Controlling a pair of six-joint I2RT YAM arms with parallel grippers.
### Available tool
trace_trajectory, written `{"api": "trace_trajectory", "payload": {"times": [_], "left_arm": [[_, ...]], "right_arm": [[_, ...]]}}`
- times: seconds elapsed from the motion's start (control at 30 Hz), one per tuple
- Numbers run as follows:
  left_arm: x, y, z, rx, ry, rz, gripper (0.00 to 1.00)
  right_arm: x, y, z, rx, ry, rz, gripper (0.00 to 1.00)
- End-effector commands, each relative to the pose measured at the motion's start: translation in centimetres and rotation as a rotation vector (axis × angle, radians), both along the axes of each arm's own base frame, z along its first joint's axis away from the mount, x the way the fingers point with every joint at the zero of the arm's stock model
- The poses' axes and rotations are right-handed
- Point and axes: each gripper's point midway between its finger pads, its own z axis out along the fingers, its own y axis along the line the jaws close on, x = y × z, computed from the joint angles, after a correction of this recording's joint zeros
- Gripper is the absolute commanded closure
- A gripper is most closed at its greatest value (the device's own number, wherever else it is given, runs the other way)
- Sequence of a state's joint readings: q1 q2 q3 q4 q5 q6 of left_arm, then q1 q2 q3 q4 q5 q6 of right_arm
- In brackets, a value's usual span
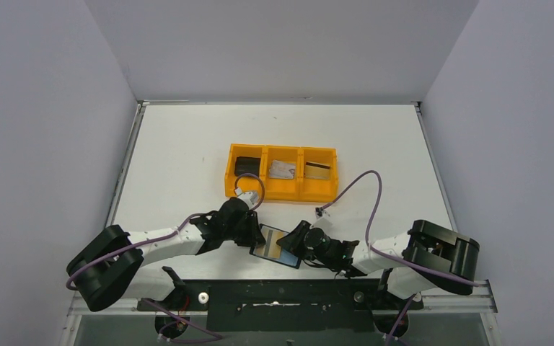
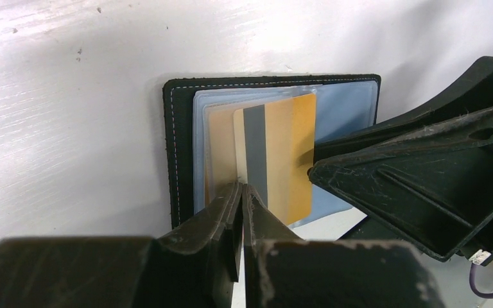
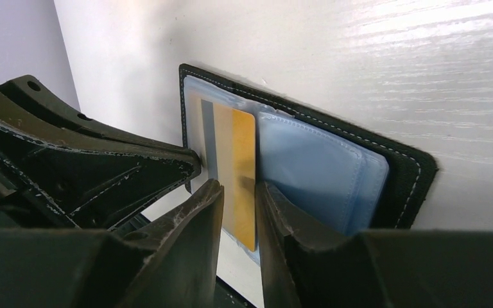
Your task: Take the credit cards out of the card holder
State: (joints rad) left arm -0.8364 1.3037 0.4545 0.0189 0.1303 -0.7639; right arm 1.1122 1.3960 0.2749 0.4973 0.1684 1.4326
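The black card holder [image 1: 283, 256] lies open on the table near the front edge, blue-grey pockets up [image 2: 173, 141] [image 3: 321, 167]. A gold card with a grey stripe [image 2: 289, 154] [image 3: 244, 160] sticks partly out of its left pocket. My left gripper [image 1: 254, 236] [image 2: 241, 187] is at the holder's left edge, its fingers shut on that card's edge. My right gripper [image 1: 292, 241] [image 3: 239, 189] is over the holder's middle, narrowly open, with the gold card showing between its fingers. A silvery card [image 1: 283, 170] and another gold card [image 1: 317, 170] lie in the orange tray.
The orange three-compartment tray [image 1: 281, 193] stands mid-table behind the arms, with a flat black card [image 1: 246, 166] in its left compartment. A purple cable [image 1: 364, 184] loops over the table to the right of the tray. The two grippers almost touch above the holder.
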Motion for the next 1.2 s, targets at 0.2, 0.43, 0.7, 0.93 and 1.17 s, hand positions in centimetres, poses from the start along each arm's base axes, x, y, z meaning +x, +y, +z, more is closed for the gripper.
{"api": "trace_trajectory", "payload": {"times": [0.2, 0.43, 0.7, 0.93, 1.17], "left_arm": [[-0.6, 1.8, -1.6, 0.089, 0.013, 0.012, 0.98], [-0.4, 1.9, -1.4, 0.092, 0.003, 0.026, 0.98], [-0.6, 1.3, -1.2, 0.068, 0.004, -0.005, 0.99], [-0.8, 1.2, -1.1, 0.062, 0.009, -0.024, 0.99], [-0.9, 1.7, -1.3, 0.074, 0.008, -0.011, 1.0]], "right_arm": [[0.8, 0.5, 0.1, 0.056, -0.036, -0.015, 0.83], [0.7, -1.0, -0.1, 0.042, -0.038, -0.049, 0.98], [0.5, -1.9, 0.1, 0.052, -0.039, -0.068, 0.88], [1.0, -0.7, -0.3, 0.048, -0.031, -0.074, 0.71], [0.9, -1.0, -0.6, 0.029, -0.033, -0.08, 0.9]]}}
